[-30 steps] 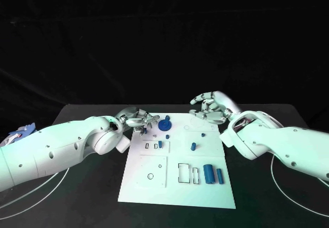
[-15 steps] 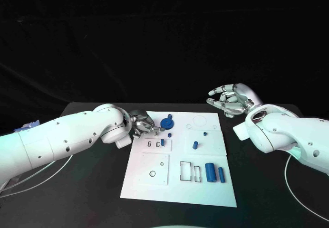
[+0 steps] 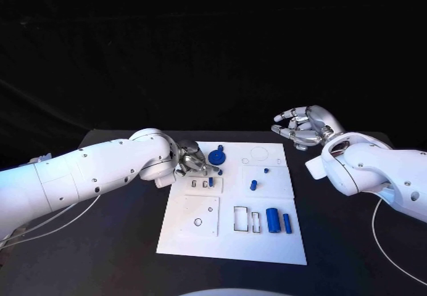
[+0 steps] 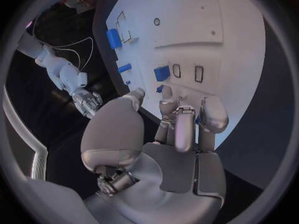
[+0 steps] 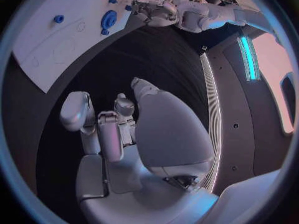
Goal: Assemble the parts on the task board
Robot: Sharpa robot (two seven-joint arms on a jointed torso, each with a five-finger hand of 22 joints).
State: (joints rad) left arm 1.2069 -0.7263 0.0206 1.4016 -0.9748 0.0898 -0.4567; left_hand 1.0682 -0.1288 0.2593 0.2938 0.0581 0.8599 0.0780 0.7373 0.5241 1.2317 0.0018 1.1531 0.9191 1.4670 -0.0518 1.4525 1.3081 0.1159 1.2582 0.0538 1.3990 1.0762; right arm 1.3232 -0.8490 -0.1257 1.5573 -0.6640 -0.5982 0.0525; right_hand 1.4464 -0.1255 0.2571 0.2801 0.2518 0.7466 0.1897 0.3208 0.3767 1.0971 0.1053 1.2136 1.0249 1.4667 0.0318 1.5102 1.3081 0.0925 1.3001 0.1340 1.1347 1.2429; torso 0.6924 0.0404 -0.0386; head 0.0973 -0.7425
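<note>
The white task board (image 3: 200, 240) lies mid-table. A blue round disc (image 3: 216, 161) sits near its far left corner. My left hand (image 3: 189, 161) hovers right beside the disc with curled fingers (image 4: 177, 129) in front of it, by a small blue peg. Blue slivers show between them, and I cannot tell whether they grip it. A small blue block (image 4: 162, 73) stands by two slots. A short peg (image 3: 253, 184) stands mid-board, and two blue cylinders (image 3: 271, 222) lie near the right front. My right hand (image 3: 305, 126) hangs off the board's far right corner, fingers loosely bent, holding nothing.
The black table (image 3: 356, 246) has free room on both sides of the board. White cables (image 3: 44, 225) trail from both arms along the table. From the right wrist, the board (image 5: 56, 40) and my left hand (image 5: 152, 10) appear beyond the dark tabletop.
My right hand has drawn back from over the board's far edge to beyond its right corner. My left hand has stayed at the blue disc, the arm swinging in closer.
</note>
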